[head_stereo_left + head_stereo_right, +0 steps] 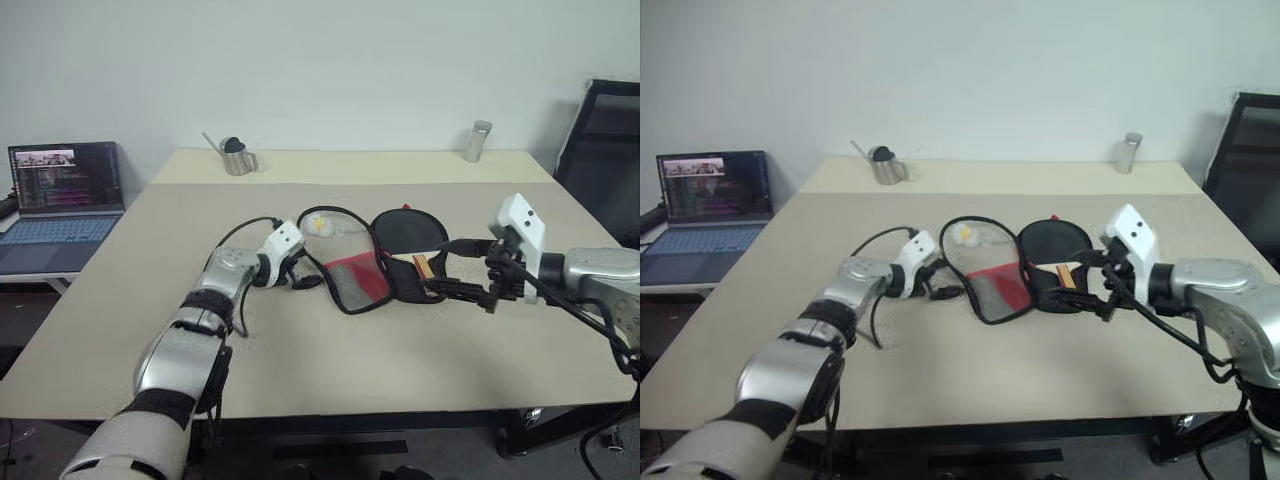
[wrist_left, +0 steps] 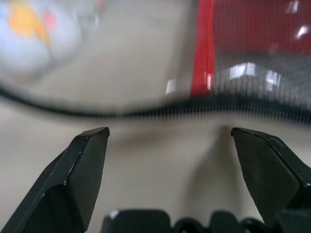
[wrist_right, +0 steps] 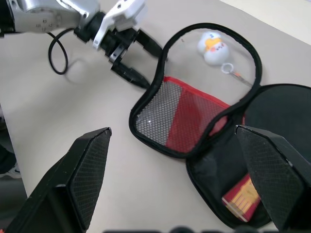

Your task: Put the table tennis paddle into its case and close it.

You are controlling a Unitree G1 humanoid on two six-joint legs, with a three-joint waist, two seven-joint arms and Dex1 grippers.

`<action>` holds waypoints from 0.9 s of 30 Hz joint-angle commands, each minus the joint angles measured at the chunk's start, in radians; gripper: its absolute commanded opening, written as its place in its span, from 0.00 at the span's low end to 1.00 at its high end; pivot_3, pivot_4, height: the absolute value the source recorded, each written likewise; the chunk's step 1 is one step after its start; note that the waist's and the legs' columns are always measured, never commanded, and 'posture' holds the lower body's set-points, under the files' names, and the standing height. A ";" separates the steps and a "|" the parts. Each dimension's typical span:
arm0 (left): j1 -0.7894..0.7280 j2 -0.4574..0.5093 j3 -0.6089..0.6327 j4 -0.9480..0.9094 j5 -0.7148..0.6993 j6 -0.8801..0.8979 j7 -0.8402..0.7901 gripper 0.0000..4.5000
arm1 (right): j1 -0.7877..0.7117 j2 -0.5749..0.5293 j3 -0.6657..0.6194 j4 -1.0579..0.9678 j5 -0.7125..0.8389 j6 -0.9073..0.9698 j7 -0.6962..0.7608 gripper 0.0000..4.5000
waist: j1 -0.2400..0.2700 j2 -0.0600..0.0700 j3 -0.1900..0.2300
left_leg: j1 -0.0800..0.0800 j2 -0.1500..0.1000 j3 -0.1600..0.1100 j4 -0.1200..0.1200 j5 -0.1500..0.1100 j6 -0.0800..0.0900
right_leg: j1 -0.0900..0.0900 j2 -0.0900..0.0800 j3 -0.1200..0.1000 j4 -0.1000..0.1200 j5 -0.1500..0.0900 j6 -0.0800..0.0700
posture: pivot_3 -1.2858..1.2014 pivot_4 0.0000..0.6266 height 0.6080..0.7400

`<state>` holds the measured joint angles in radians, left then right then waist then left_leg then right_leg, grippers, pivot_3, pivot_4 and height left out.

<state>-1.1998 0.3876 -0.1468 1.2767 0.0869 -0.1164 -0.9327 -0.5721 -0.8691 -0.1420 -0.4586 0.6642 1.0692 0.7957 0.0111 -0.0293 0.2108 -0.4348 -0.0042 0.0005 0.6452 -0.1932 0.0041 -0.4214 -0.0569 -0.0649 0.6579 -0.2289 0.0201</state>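
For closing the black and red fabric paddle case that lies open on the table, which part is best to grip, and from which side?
Probably the free outer rim of the open flap, by the mesh pocket. It lies flat toward the left gripper, which sits open right beside it. Coming low from that side lets the fingers pinch the piped edge and fold it over the black paddle.

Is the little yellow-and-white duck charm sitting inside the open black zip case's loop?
Yes, the yellow-and-white duck charm lies on the flap's clear window, ringed by the open black zip case's flap edge.
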 commanded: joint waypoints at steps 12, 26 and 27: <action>-0.178 -0.242 0.047 0.059 0.037 -0.031 0.116 0.98 | 0.098 -0.050 -0.160 -0.143 0.094 0.056 -0.090 1.00 | 0.010 0.000 0.000 | 0.000 -0.001 0.000 0.000 -0.001 0.001 | 0.000 -0.001 0.000 -0.001 0.000 0.000 | 0.52 0.24 1.00; -0.209 -0.349 0.078 0.070 0.054 -0.056 0.160 0.98 | 0.115 -0.015 -0.239 -0.176 0.155 0.206 -0.287 1.00 | 0.009 0.000 0.000 | 0.000 0.000 0.001 0.000 -0.001 0.001 | 0.000 -0.001 0.001 -0.001 0.000 0.001 | 0.52 0.24 1.00; -0.203 -0.336 0.081 0.068 0.053 -0.064 0.147 0.98 | 0.110 -0.009 -0.233 -0.161 0.152 0.205 -0.297 1.00 | 0.008 0.000 0.000 | 0.000 0.000 0.001 0.000 -0.001 0.001 | 0.000 -0.001 0.001 -0.001 0.000 0.001 | 0.52 0.24 1.00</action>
<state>-1.3904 0.0270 -0.0872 1.3580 0.1439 -0.1480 -0.7676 -0.4428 -0.8804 -0.3414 -0.6247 0.8161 1.2759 0.5220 0.0188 -0.0295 0.2109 -0.4345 -0.0045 0.0013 0.6452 -0.1938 0.0046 -0.4213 -0.0574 -0.0638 0.6571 -0.2284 0.0210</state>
